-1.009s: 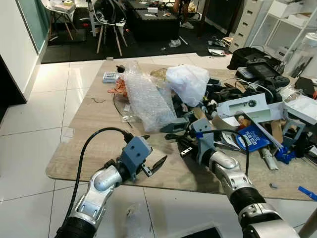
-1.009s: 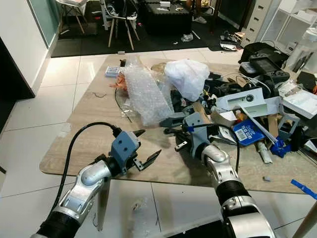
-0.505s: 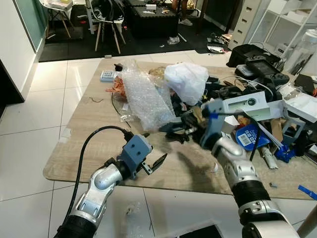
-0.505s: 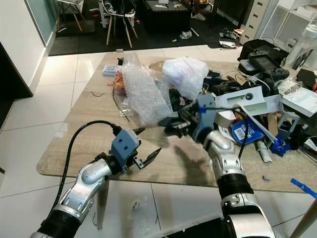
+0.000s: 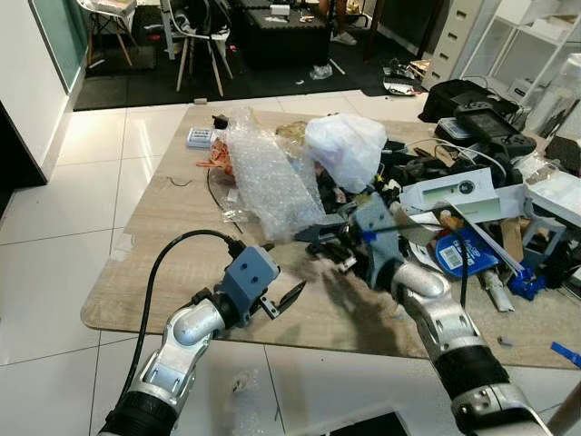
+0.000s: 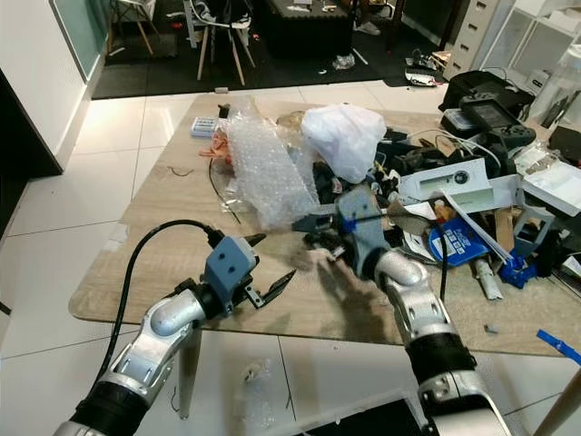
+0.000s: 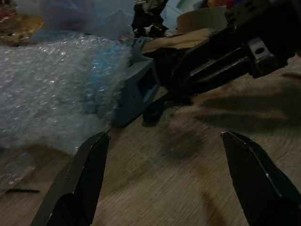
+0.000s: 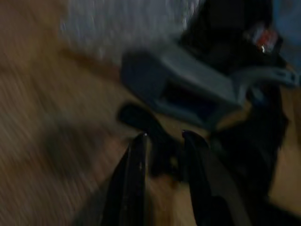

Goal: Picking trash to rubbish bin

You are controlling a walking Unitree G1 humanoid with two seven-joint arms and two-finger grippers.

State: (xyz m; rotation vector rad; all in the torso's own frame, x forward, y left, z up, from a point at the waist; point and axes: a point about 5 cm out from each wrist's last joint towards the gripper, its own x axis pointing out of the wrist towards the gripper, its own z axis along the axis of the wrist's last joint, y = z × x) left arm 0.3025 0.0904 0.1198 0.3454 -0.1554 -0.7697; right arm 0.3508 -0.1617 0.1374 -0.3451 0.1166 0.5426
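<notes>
**Trash run barely under way: everything sits on the worktop**

The right tool [image 5: 338, 243] reaches in at the edge of the clutter, fingers nearly together with a narrow gap, right over a small dark piece [image 8: 141, 118] lying on the wood beside a grey plastic block [image 8: 181, 89]. That wrist view is blurred, so whether anything is pinched I can't tell. The left tool [image 5: 283, 300] hovers over the near edge of the worktop [image 5: 163, 245], fingers spread wide, holding nothing.

My read: early days. The big candidates for the bin all lie on the wood: the bubble wrap [image 5: 268, 182] sprawls near the middle, the white plastic bag [image 5: 345, 150] bulges just beside it, orange scraps [image 5: 216, 159] at the far side. On the floor below the near edge lies a crumpled clear scrap [image 6: 255, 374].

Containers? I can't make out a rubbish bin. On the floor beyond the worktop's right side sits an open black case [image 5: 458, 100], its contents too small to tell.
</notes>
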